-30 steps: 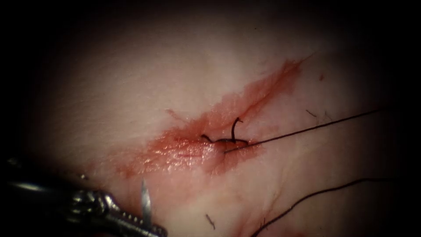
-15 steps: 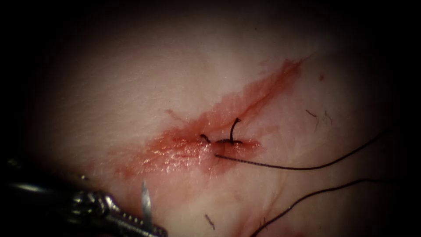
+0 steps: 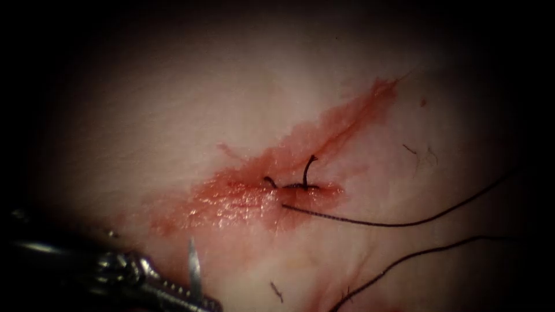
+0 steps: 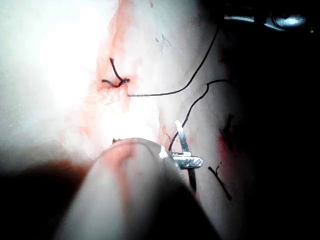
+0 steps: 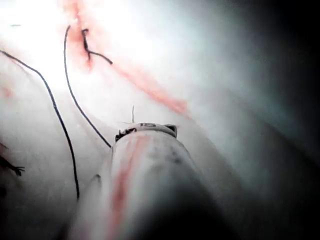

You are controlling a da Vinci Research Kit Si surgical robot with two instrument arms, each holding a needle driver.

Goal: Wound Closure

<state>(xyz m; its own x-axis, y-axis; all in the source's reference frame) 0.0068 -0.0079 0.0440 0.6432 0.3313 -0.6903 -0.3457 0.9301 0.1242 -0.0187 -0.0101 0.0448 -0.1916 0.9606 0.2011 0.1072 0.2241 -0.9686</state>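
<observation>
The cut (image 3: pixel 300 156) runs as a red streak across the tissue, with one knotted stitch (image 3: pixel 296 184) and its short tails at its middle. My left tool (image 3: pixel 199 301) sits low, left of the cut, jaws shut on the needle (image 3: pixel 193 266) about midway along its curve. The point stands up, free of the tissue. In the left wrist view the same jaws (image 4: pixel 187 161) clamp the needle (image 4: pixel 181 135). A slack thread (image 3: pixel 393 222) runs rightward from the stitch. In the right wrist view it (image 5: pixel 75 100) ends at my right tool (image 5: pixel 124 133), which holds it.
A second strand of thread (image 3: pixel 416 254) curves over the tissue below the first, toward the needle. Short cut ends of thread (image 3: pixel 277 290) lie scattered. Red fluid (image 3: pixel 231 202) wets the cut's lower left part. The right tool (image 4: pixel 280 21) shows in the left wrist view.
The thread from the stitch was taut and straight one second ago; it has gone slack and now sags in a low curve. The left tool and needle have stayed still.
</observation>
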